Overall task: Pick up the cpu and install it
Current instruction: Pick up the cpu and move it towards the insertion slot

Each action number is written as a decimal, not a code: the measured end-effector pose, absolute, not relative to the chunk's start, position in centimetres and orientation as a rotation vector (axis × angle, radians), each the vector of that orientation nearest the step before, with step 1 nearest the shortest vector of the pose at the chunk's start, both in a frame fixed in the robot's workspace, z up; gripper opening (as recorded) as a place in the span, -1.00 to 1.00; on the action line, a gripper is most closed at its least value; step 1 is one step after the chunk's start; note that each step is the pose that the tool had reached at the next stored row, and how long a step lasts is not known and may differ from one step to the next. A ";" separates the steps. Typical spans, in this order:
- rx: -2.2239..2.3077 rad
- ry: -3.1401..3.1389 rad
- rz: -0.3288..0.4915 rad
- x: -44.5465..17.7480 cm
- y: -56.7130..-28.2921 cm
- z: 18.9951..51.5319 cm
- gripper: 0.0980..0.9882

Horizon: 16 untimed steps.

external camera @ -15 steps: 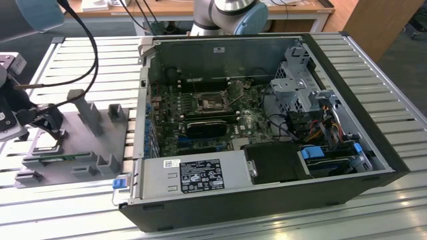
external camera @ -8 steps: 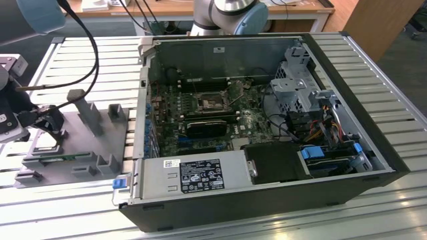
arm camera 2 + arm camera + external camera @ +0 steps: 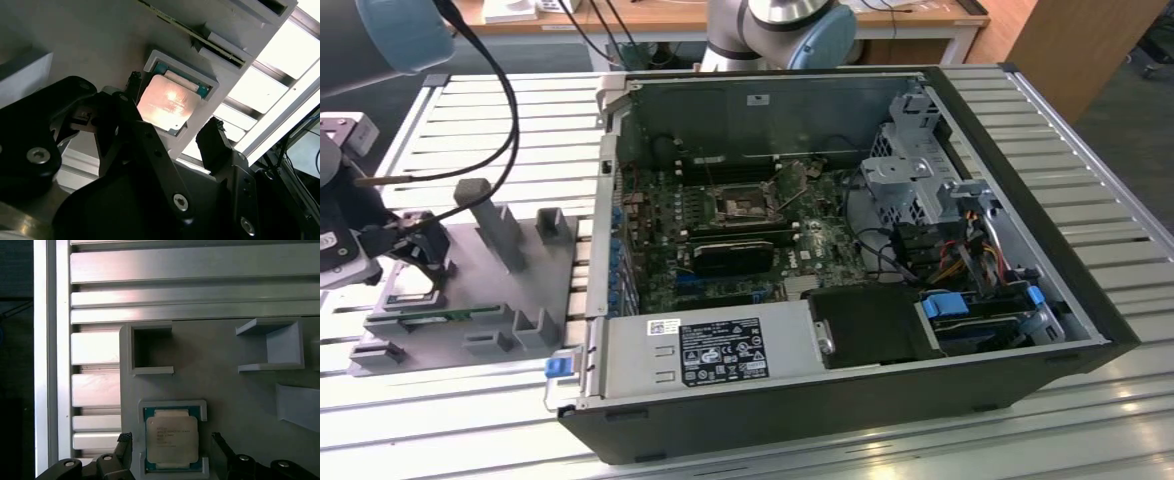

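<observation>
The cpu (image 3: 171, 440), light, stiff and likely fragile underneath, lies in its holder (image 3: 172, 404) between the tips of the spread claw (image 3: 173, 107), best pinched by opposite edges.

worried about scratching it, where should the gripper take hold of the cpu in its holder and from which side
By two opposite side edges, straight down from above. The cpu lies flat in a pocket of the grey fixture, with raised walls at its corners but gaps midway along two sides. The open gripper straddles those sides.
</observation>
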<state>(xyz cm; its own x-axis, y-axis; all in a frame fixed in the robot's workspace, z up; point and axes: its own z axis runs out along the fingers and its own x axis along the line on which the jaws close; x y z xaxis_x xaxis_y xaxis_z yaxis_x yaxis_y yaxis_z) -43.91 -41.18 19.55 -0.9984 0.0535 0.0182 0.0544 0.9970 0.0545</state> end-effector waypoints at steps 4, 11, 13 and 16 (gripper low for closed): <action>-0.088 -3.122 -0.086 -43.9 -41.2 19.2 0.41; -0.092 -3.121 -0.086 -43.9 -41.2 18.8 0.22; -0.092 -3.121 -0.086 -43.9 -41.2 18.7 0.22; -0.092 -3.121 -0.086 -43.8 -41.2 18.7 0.22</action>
<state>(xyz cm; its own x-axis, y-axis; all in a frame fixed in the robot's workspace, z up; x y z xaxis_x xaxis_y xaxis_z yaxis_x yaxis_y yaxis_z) -43.79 -41.16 18.70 -0.9981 0.0584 0.0195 0.0593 0.9968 0.0545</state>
